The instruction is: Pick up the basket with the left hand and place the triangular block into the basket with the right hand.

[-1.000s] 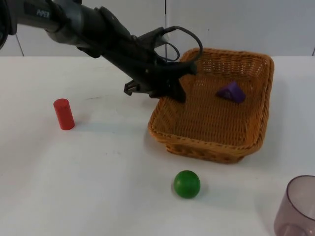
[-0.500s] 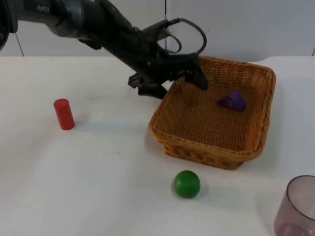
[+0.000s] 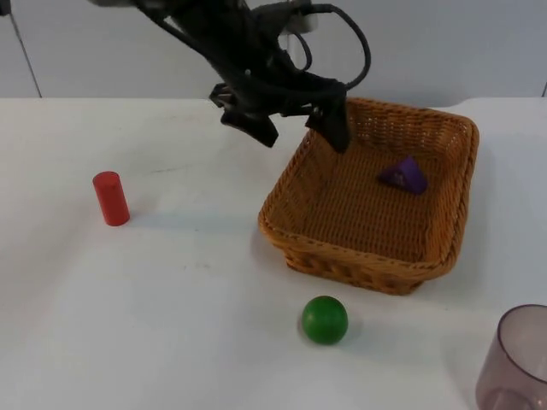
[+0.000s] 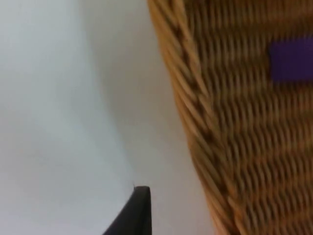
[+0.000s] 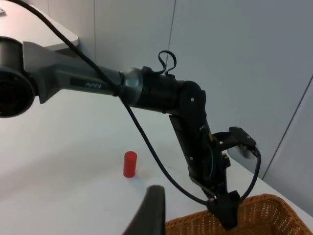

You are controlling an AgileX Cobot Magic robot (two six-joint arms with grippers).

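Observation:
The woven orange basket (image 3: 367, 263) rests flat on the table right of centre. Inside it, near the back right, lies the purple triangular block (image 3: 404, 175). My left gripper (image 3: 299, 128) hangs open just above the basket's back left rim, one finger outside and one over the inside, holding nothing. The left wrist view looks down on that rim (image 4: 195, 103), with the purple block (image 4: 291, 59) beyond it. My right arm waits high and off to the side; its fingertip (image 5: 151, 210) shows in the right wrist view, open with nothing in it, facing the left arm and the basket (image 5: 259, 215).
A red cylinder (image 3: 110, 198) stands upright at the left. In front of the basket lies a green ball (image 3: 325, 319). A translucent purple cup (image 3: 517, 359) sits at the front right corner. The grey partition wall closes the back.
My left gripper opened and let go of the basket's left rim, then rose toward the back. The basket dropped from its tilt to lie flat on the table.

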